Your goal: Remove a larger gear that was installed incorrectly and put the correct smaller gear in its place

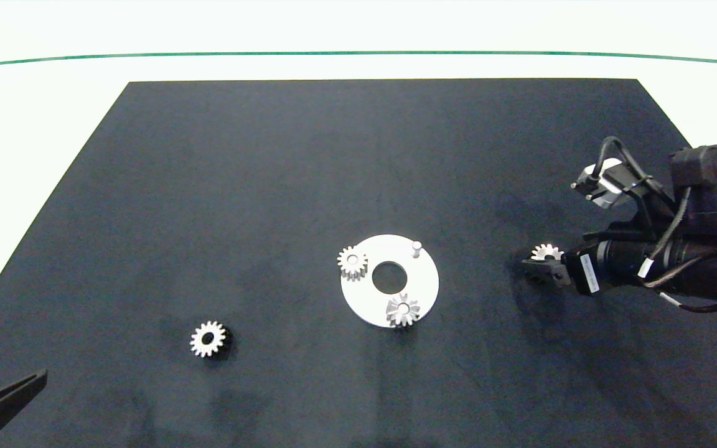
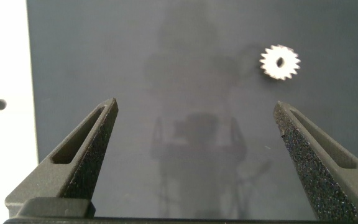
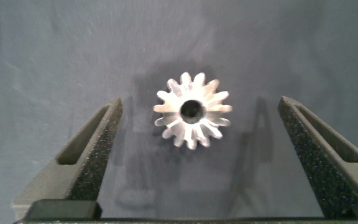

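The right arm [image 1: 676, 261] is a matte black cylindrical body with looping black cables, white labels and dark grey foam-padded fingers [image 3: 86, 155].

Around your smaller gear [image 1: 208, 339] the mat [image 1: 271, 162] lies bare on every side. On the disc [image 1: 424, 289], two mounted gears [image 1: 352, 261] sit well clear of the free peg [image 1: 416, 248].

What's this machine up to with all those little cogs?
It is swapping gears on a white disc. The right gripper hangs open around the larger gear, which lies on the black mat beside the disc. One peg on the disc stands bare. The smaller gear waits on the mat near the open left gripper.
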Tool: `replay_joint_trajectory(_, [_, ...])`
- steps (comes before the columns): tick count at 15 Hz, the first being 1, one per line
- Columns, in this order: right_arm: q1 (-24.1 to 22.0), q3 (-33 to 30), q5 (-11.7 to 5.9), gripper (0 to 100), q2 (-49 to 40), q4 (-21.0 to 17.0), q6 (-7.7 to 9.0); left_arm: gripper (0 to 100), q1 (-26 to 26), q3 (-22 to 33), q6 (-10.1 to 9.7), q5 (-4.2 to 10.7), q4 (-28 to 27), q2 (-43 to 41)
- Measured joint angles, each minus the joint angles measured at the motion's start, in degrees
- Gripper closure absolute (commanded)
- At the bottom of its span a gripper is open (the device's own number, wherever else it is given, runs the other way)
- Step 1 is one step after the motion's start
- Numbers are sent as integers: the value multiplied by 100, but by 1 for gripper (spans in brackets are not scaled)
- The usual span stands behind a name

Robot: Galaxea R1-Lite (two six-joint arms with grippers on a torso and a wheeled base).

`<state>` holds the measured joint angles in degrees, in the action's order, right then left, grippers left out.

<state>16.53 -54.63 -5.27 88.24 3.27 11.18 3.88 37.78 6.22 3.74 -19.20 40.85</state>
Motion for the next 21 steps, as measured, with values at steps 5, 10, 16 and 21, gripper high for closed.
replay_joint_trajectory(5, [-162, -5, 39, 0, -781, -179, -11, 0, 662, -121, 23, 0, 11, 79])
replay_joint_trajectory(10, [-449, 2, 130, 0, -1492, -382, -18, 0, 1131, -160, 20, 11, 182, 614])
replay_joint_trajectory(16, [-529, 63, 252, 0, -2135, -738, -29, 0, 1447, -1065, 45, 22, 2447, 1651])
replay_joint_trajectory(21, [-534, 88, 315, 0, -2338, -773, -167, 0, 1726, -1207, -44, 9, 2520, 2210])
